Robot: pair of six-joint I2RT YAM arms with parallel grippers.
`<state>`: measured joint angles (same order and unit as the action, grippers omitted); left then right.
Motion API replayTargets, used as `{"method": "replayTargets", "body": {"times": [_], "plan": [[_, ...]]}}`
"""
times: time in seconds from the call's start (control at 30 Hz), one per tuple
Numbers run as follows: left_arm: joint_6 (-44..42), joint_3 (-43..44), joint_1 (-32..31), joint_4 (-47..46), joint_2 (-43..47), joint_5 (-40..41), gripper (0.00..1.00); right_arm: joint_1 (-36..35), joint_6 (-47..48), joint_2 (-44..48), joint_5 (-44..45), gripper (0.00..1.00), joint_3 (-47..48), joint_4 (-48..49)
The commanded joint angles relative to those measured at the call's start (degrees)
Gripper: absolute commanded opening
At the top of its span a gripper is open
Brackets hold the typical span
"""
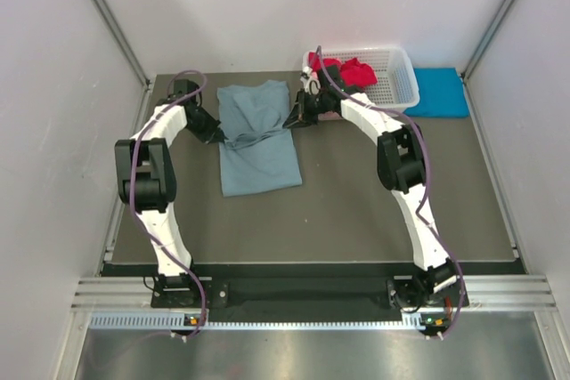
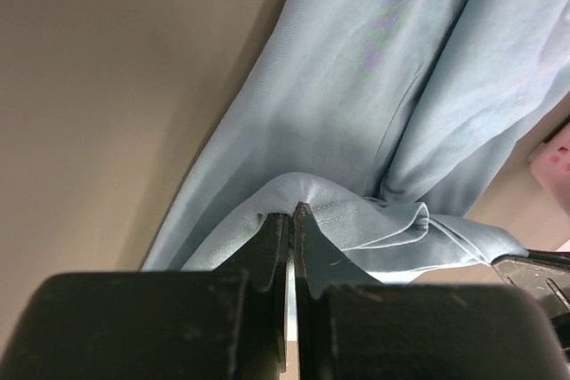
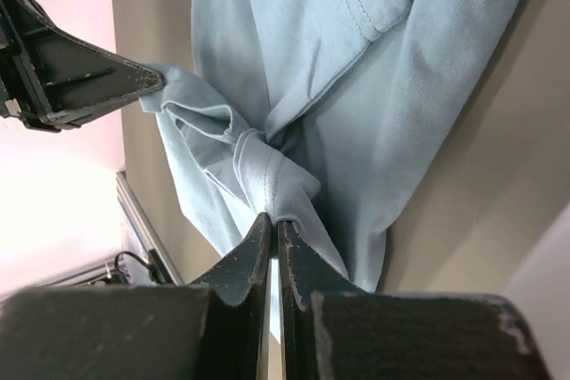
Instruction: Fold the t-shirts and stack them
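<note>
Two pinches: left gripper (image 2: pixel 292 213) and right gripper (image 3: pixel 274 218) each clamped on a bunched side edge of the grey-blue t-shirt (image 1: pixel 258 153), upper centre of top view. Light, limp cloth, so you'll want hems or seams; expect sag.

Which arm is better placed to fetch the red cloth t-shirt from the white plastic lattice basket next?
Right. The right gripper pinches the grey-blue cloth t-shirt on the side nearest the basket with the red t-shirt; the left gripper pinches the far side. Both must release first.
</note>
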<state>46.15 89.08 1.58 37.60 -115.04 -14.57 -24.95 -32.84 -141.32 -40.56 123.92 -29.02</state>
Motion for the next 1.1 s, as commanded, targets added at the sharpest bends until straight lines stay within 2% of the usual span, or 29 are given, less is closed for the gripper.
{"method": "replayTargets", "body": {"times": [0.0,0.67,0.8,0.83,0.9,0.93,1.0,1.07], "plan": [[-0.01,2.42,0.70,-3.24,-0.97,-0.72,0.00,1.22,-0.91,-1.33,0.65,0.00,2.82,2.38],[0.69,5.93,1.67,-5.70,-5.54,-4.33,0.02,2.27,-1.44,-2.91,1.88,0.02,3.52,3.61],[0.61,6.63,2.19,-6.14,-5.54,-4.86,0.24,2.45,-2.40,-3.44,1.89,0.05,4.83,4.58],[0.35,6.98,2.28,-6.23,-5.37,-4.77,0.34,2.45,-2.67,-3.61,1.71,0.08,5.36,4.76],[-0.45,7.69,2.63,-6.14,-4.49,-4.33,0.39,2.45,-3.72,-3.88,1.01,0.14,7.38,4.93],[-0.80,8.73,2.72,-5.53,-4.23,-4.42,0.44,2.54,-3.98,-3.79,0.83,0.23,8.00,5.11],[-2.20,11.01,3.07,-4.13,-3.35,-4.15,0.46,2.54,-4.77,-2.57,0.39,0.26,8.62,5.72],[-4.39,12.52,3.07,-1.41,-2.30,-3.54,0.47,2.54,-5.21,-1.34,0.56,0.36,8.54,5.55]]}}
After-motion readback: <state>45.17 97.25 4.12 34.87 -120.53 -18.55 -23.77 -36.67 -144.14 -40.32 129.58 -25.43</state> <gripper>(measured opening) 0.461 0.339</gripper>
